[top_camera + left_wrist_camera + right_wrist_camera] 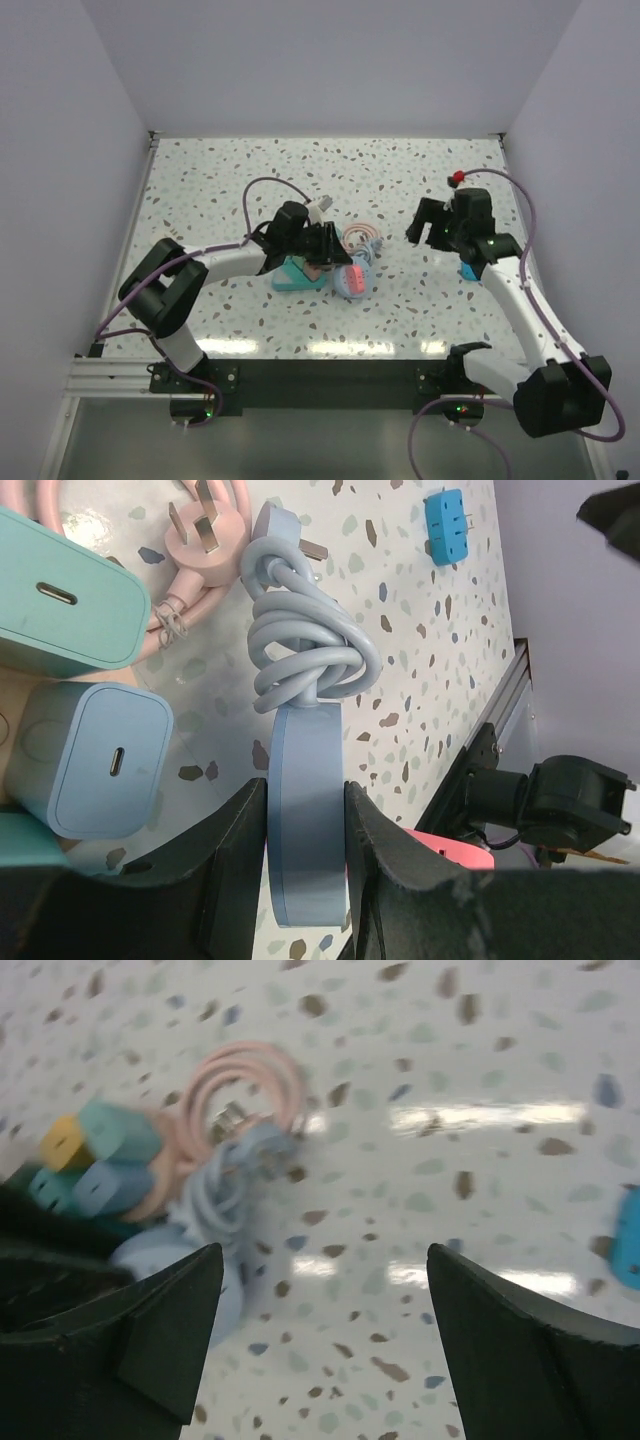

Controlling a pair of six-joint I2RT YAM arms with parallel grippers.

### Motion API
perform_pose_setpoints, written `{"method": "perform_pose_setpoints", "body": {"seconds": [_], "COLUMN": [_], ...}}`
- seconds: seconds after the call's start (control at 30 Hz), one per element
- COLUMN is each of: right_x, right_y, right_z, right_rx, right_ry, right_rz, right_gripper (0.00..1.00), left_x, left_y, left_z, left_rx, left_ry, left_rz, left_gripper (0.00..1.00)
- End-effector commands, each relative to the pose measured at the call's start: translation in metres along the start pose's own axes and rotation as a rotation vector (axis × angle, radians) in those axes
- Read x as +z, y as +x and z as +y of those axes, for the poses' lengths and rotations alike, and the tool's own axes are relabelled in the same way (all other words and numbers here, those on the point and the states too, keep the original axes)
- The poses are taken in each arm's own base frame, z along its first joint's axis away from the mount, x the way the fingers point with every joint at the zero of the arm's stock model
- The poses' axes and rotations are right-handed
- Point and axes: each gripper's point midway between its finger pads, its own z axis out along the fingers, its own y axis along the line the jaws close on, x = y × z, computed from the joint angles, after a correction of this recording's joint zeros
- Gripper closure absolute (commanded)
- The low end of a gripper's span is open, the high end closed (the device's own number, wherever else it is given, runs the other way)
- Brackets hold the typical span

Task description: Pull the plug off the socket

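My left gripper is shut on the rim of a round light-blue socket, one finger pressed to each flat side. In the top view the socket shows a pink plug in its face at the table's middle, beside my left gripper. Its blue cord is coiled in a knot above it. A light-blue charger plug and a teal charger plug sit to the left on a teal block. My right gripper is open and empty, hovering right of the pile.
A coiled pink cord with a bare three-pin plug lies behind the socket. A small blue adapter lies by the right arm; it also shows in the left wrist view. A yellow charger shows among the plugs.
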Motion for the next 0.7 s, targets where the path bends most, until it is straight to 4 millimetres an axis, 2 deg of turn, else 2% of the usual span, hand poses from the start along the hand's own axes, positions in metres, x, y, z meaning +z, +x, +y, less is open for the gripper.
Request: {"method": "perform_pose_setpoints", "body": {"seconds": [0.0, 0.07, 0.13, 0.17, 0.23, 0.4, 0.53, 0.6, 0.67], "right_x": [-0.035, -0.052, -0.062, -0.069, -0.067, -0.056, -0.045, -0.039, -0.033], "right_y": [0.031, 0.044, 0.054, 0.066, 0.082, 0.096, 0.123, 0.129, 0.129], "right_z": [0.095, 0.121, 0.134, 0.143, 0.148, 0.153, 0.161, 0.162, 0.164], "right_rx": [-0.152, -0.2, -0.247, -0.287, -0.353, -0.397, -0.491, -0.526, -0.545], "right_ry": [-0.516, -0.643, -0.703, -0.735, -0.724, -0.706, -0.669, -0.638, -0.598], "right_rz": [0.074, 0.097, 0.113, 0.146, 0.176, 0.19, 0.261, 0.271, 0.254], "right_gripper": [0.14, 0.16, 0.17, 0.17, 0.18, 0.22, 0.27, 0.28, 0.34], "left_x": [-0.002, -0.002, -0.001, -0.001, -0.001, -0.002, -0.003, -0.004, -0.006], "left_y": [-0.023, -0.023, -0.024, -0.024, -0.026, -0.025, -0.026, -0.027, -0.028], "left_z": [-0.028, -0.027, -0.027, -0.028, -0.03, -0.031, -0.036, -0.039, -0.044], "left_rx": [0.014, 0.006, -0.002, -0.001, -0.004, -0.015, -0.028, -0.03, -0.034], "left_ry": [0.106, 0.105, 0.105, 0.107, 0.111, 0.116, 0.136, 0.146, 0.165], "left_rz": [-0.089, -0.089, -0.092, -0.094, -0.097, -0.093, -0.094, -0.096, -0.099], "left_gripper": [1.0, 1.0, 1.0, 1.0, 1.0, 1.0, 1.0, 1.0, 1.0]}}
